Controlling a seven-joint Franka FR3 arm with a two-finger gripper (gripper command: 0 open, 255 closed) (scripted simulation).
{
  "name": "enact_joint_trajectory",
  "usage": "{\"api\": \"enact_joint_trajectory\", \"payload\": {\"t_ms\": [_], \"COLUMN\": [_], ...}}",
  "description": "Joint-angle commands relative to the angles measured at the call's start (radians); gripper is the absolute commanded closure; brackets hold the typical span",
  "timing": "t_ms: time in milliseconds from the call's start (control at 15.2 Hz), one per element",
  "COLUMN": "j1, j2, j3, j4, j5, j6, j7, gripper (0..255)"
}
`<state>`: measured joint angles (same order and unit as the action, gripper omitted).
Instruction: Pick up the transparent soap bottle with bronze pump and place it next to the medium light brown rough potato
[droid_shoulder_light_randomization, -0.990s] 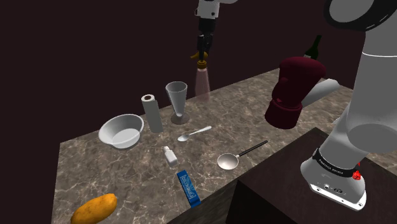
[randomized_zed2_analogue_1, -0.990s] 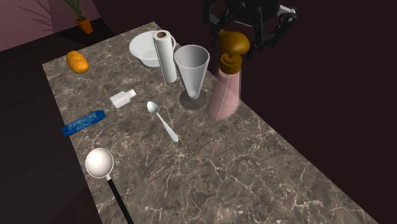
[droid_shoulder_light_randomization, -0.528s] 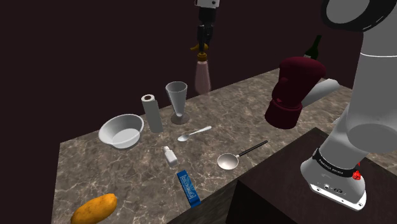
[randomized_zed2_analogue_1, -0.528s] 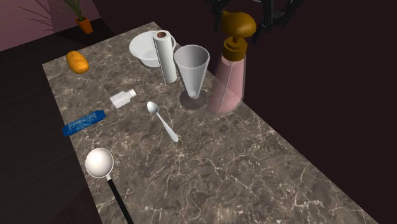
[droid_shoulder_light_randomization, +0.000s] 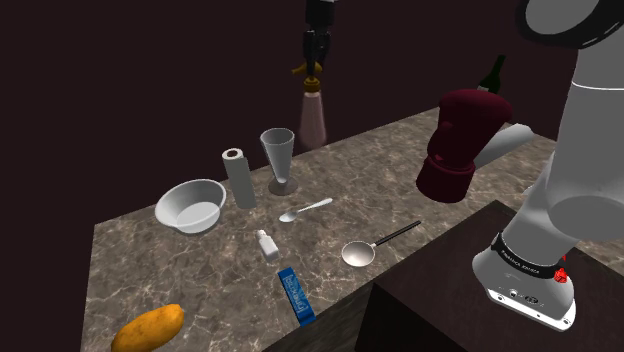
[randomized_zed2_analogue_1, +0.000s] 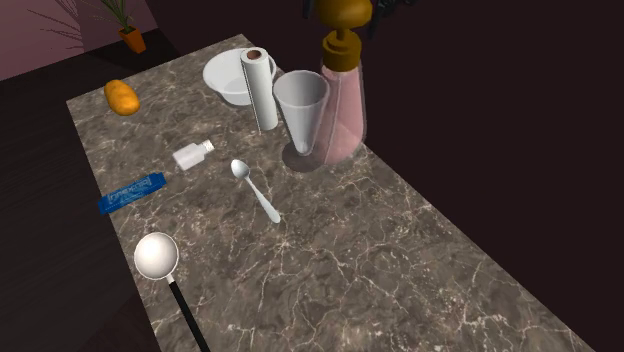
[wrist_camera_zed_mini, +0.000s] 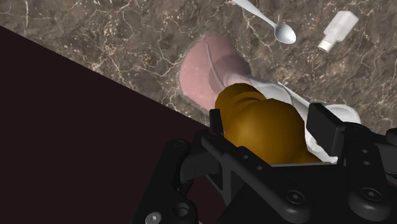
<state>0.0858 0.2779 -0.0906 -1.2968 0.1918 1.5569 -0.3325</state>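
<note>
The claw (droid_shoulder_light_randomization: 313, 66) pinches the bronze pump (droid_shoulder_light_randomization: 310, 72) of the soap bottle (droid_shoulder_light_randomization: 313, 122), one black finger (wrist_camera_zed_mini: 215, 122) on each side of the pump head; the bottle's clear pinkish body hangs below the claw, roughly upright, over the desk's (droid_shoulder_light_randomization: 450, 215) long edge farthest from the stand; in the second exterior view the bottle (randomized_zed2_analogue_1: 342, 105) shows just beside a cone-shaped glass (randomized_zed2_analogue_1: 301, 110) and partly overlaps it, though whether they touch I cannot tell; seen along the claw (wrist_camera_zed_mini: 270, 127), the bottle's base (wrist_camera_zed_mini: 205, 73) sits over that same edge, with the dark area beyond it. The potato (droid_shoulder_light_randomization: 148, 328) lies by the desk's end corner, well apart from the bottle; between them stand a paper roll (droid_shoulder_light_randomization: 238, 178) and a white bowl (droid_shoulder_light_randomization: 190, 205), both near the far long edge. A spoon (droid_shoulder_light_randomization: 306, 209) and a small white bottle (droid_shoulder_light_randomization: 267, 244) lie along the middle of the desk; a blue tube and a ladle (droid_shoulder_light_randomization: 370, 248) lie near the edge by the stand; a dark red vessel (droid_shoulder_light_randomization: 462, 140) stands toward the other end.
</note>
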Motion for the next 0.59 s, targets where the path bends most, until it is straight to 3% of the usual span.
{"api": "enact_joint_trajectory", "payload": {"t_ms": [0,528], "j1": [0.031,0.145], "j2": [-0.024,-0.076], "j3": [0.015,0.082], "j4": [-0.040,-0.118], "j5": [-0.005,-0.023], "j6": [0.025,0.080], "j7": [0.042,0.214], "gripper": [255,255]}}
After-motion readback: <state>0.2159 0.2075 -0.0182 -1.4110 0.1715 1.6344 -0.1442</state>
